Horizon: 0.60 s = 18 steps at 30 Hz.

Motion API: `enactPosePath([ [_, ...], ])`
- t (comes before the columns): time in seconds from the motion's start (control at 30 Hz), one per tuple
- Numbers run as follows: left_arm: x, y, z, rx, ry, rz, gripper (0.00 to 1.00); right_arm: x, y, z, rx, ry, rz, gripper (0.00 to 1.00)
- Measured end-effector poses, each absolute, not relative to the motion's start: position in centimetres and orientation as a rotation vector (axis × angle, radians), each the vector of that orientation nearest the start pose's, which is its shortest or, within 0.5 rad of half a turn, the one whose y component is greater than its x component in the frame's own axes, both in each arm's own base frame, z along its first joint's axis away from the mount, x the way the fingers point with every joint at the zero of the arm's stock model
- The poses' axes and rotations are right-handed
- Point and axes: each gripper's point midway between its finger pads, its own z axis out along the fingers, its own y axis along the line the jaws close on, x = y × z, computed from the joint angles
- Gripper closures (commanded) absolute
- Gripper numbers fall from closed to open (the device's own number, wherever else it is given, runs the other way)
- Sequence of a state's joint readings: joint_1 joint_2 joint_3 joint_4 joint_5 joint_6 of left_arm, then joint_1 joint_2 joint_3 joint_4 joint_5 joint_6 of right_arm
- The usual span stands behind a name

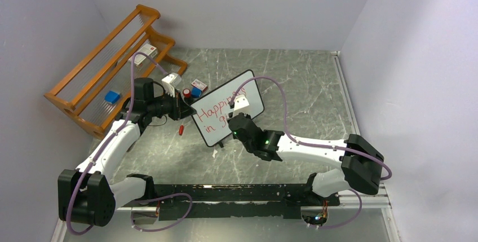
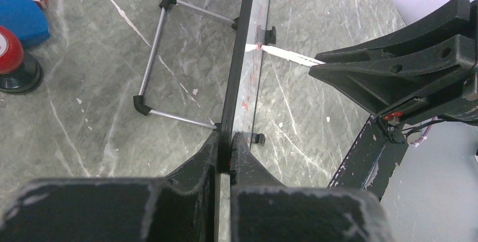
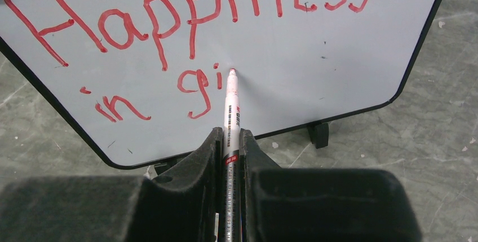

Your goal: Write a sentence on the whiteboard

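- Whiteboard is stood upright at mid-counter, set at a slant between the two arms.
- Left jaws are clamped on the board's black side edge.
- Right jaws are clamped on a marker, whose red tip is pressed to the board face.
- Sentence is partly written in red: the upper line begins "Happi", the lower line reads "in gi".
- Marker tip is set just right of that "i".

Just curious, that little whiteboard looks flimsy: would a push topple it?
The whiteboard is thin, on small feet and a wire prop, so it likely tips or slides easily. It seems stiff, flat under the marker. The left gripper clamping its edge probably steadies it.
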<state>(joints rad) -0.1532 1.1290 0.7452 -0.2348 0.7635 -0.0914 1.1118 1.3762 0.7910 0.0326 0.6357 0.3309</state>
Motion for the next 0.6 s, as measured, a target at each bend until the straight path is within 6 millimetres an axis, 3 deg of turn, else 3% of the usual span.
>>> enactPosePath([
  [0.6,27.2,-16.76,16.72,0.501,2.09,-0.971,0.95,25.16,29.65,13.25,-0.422,1.979,0.236,1.0],
])
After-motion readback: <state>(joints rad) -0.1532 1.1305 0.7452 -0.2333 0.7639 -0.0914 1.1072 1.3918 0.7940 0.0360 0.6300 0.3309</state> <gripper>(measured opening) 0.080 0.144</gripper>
